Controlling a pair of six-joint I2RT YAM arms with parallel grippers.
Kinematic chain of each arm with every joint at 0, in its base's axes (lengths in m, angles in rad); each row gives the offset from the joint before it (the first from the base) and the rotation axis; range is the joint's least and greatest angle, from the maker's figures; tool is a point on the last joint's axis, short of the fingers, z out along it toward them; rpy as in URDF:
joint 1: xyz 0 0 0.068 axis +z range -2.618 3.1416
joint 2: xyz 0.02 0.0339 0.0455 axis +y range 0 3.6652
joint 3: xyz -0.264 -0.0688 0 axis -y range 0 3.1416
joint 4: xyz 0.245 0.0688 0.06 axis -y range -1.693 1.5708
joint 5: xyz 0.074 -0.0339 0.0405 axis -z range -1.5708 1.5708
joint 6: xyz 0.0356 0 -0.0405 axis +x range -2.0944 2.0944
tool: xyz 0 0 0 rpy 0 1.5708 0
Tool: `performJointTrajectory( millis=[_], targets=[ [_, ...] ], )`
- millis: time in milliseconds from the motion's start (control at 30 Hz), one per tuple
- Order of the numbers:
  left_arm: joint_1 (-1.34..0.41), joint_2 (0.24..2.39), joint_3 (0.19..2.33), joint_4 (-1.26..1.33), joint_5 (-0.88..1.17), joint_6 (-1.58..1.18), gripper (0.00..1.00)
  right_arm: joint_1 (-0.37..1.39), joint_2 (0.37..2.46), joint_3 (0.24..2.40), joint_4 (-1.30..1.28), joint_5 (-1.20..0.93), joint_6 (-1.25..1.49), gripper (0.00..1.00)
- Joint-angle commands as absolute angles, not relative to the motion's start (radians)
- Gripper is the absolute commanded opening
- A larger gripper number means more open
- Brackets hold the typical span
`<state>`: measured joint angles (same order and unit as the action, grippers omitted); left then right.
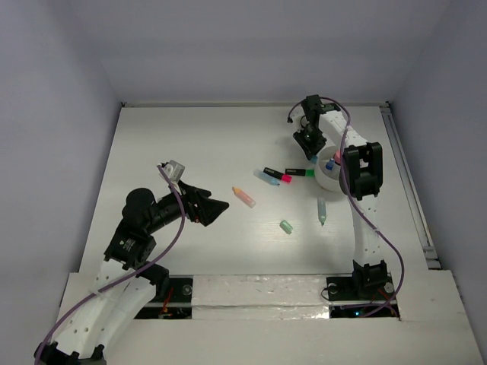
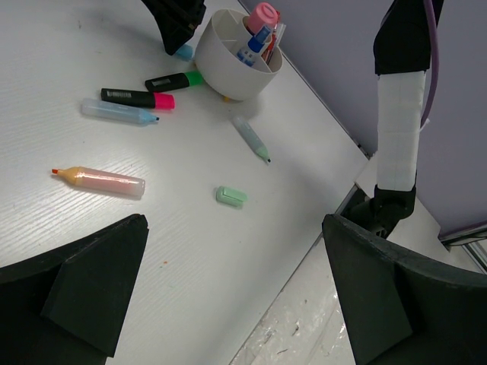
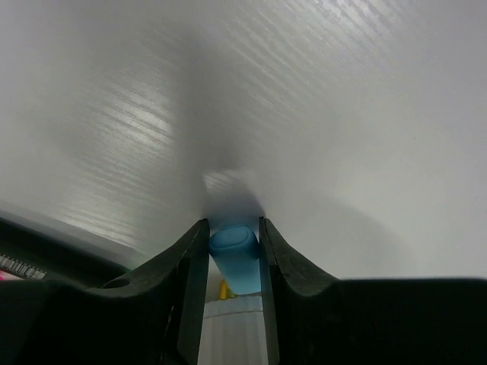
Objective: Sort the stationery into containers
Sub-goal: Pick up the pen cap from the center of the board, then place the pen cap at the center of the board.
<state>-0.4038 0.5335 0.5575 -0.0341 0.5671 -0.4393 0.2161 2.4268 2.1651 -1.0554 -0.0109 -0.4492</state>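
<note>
My right gripper (image 3: 233,228) points down at the table just left of the round whitish cup (image 1: 326,182), shut on a blue marker cap that fills the gap between both fingers. The cup (image 2: 228,65) holds a pink-capped bottle (image 2: 264,14) and a blue item. Left of it lie a green marker (image 2: 176,80), a pink marker (image 2: 137,99) and a pale blue marker (image 2: 120,112). Nearer me lie an orange marker (image 2: 99,179), a mint marker cap and a teal pen (image 2: 251,138). My left gripper (image 2: 234,224) hangs open above the table, with nothing in it.
The right arm's upright link (image 2: 399,114) rises from the table's near right edge towards the cup. A taped strip (image 1: 259,291) runs along the front edge between the two arm bases. Grey walls enclose the table at the back and sides.
</note>
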Motion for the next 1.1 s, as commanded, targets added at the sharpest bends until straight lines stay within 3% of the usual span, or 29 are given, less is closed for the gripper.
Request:
performJointTrajectory(
  millis=[0,133,567,700,833,1067],
  targets=[
    [-0.399,0.519,0.561,0.020,0.577,-0.440,0.99,0.215,2.396,2.194,-0.983,-0.006,-0.460,0.24],
    [-0.399,0.517,0.560,0.021,0.574,-0.442,0.99,0.215,2.338,2.178,-0.902,-0.006,-0.451,0.16],
    [-0.381,0.511,0.555,0.026,0.552,-0.454,0.99,0.334,1.973,2.017,-0.559,-0.074,-0.298,0.15],
    [-0.380,0.512,0.555,0.026,0.540,-0.459,0.98,0.425,1.809,1.783,-0.447,-0.139,-0.142,0.15],
    [-0.380,0.518,0.566,0.009,0.519,-0.453,0.97,0.553,1.656,1.409,-0.270,-0.204,0.091,0.14],
    [-0.380,0.523,0.589,0.003,0.503,-0.430,0.96,0.759,1.623,1.174,-0.296,-0.040,0.187,0.14]
  ],
)
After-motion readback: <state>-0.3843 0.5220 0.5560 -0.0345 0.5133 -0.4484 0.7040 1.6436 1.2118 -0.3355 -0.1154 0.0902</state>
